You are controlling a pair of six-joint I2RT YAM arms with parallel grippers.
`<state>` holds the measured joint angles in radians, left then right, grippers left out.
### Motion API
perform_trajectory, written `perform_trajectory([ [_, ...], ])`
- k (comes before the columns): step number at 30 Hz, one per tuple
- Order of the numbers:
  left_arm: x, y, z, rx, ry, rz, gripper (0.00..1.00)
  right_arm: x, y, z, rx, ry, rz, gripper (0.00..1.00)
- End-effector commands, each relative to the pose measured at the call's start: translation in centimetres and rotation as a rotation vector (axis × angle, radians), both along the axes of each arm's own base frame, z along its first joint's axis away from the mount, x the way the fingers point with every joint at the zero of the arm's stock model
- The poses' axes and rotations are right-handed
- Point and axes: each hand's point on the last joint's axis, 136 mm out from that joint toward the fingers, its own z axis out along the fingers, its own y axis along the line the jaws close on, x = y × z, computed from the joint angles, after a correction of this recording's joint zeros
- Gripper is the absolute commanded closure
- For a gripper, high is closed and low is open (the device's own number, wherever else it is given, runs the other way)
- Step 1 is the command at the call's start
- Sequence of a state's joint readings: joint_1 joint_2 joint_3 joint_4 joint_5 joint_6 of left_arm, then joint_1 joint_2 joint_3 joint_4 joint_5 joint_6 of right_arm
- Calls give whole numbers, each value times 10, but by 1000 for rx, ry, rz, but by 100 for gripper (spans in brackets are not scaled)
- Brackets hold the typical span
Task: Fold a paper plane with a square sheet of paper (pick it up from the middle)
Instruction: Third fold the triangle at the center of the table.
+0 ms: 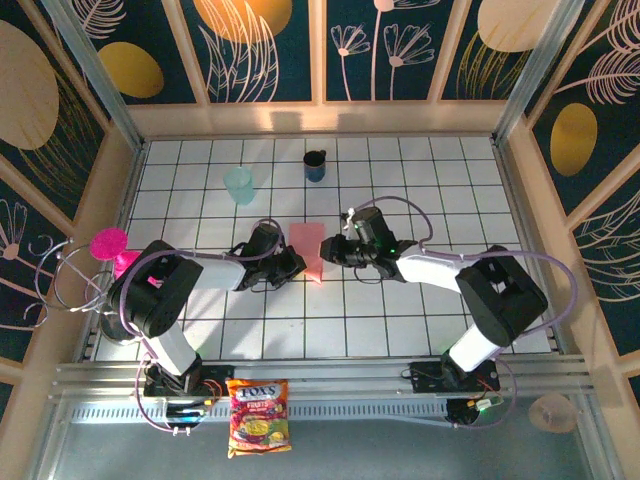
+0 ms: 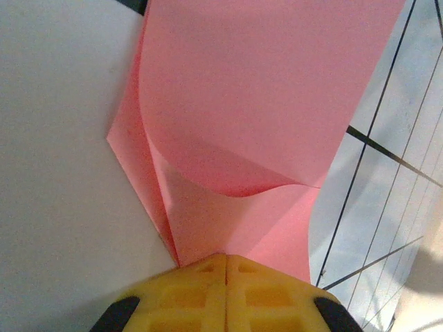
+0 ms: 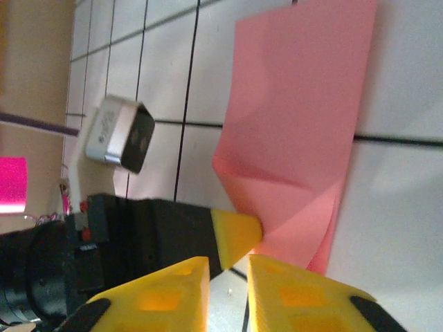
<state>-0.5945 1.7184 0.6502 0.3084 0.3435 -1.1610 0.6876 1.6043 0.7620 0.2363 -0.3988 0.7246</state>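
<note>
The salmon-pink sheet of paper [image 1: 308, 240] lies on the tiled table between the two arms, folded over only at its near end. In the left wrist view one layer of the paper [image 2: 263, 104] curls up over a diagonal crease. My left gripper [image 2: 226, 259] is shut on the paper's near corner, its yellow fingers pressed together. From the right wrist, the left gripper's yellow tip [image 3: 242, 232] pinches the paper [image 3: 297, 104] at its lower left corner. My right gripper [image 3: 228, 277] hovers just beside that corner, jaws open a little with bare table in the gap. From above, the right gripper [image 1: 325, 248] meets the left gripper [image 1: 298, 262] at the paper.
A teal cup [image 1: 239, 185] and a dark mug [image 1: 315, 165] stand at the back of the table. A magenta goblet [image 1: 110, 245] sits at the left edge. A snack packet [image 1: 259, 415] lies on the front rail between the arm bases.
</note>
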Motion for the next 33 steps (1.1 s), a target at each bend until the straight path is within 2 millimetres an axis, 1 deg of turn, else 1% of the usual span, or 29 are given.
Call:
perform_trajectory([
  [1, -11, 8, -20, 32, 64, 32, 91, -15, 15, -9, 19, 94, 57, 82],
  [5, -12, 9, -20, 33, 64, 32, 92, -22, 26, -18, 9, 134, 90, 87],
  [9, -13, 9, -18, 30, 62, 28, 91, -23, 29, -27, -5, 159, 94, 90],
  [18, -11, 4, -10, 2, 50, 22, 91, -31, 29, -44, -47, 210, 115, 91],
  [22, -11, -2, -4, -56, 51, 20, 91, -35, 29, -50, -60, 223, 127, 91],
  [30, -14, 0, -7, -45, 59, 21, 91, -39, 28, -60, -79, 242, 142, 91],
  [33, -15, 1, -8, -40, 61, 21, 91, -40, 29, -60, -77, 243, 148, 91],
])
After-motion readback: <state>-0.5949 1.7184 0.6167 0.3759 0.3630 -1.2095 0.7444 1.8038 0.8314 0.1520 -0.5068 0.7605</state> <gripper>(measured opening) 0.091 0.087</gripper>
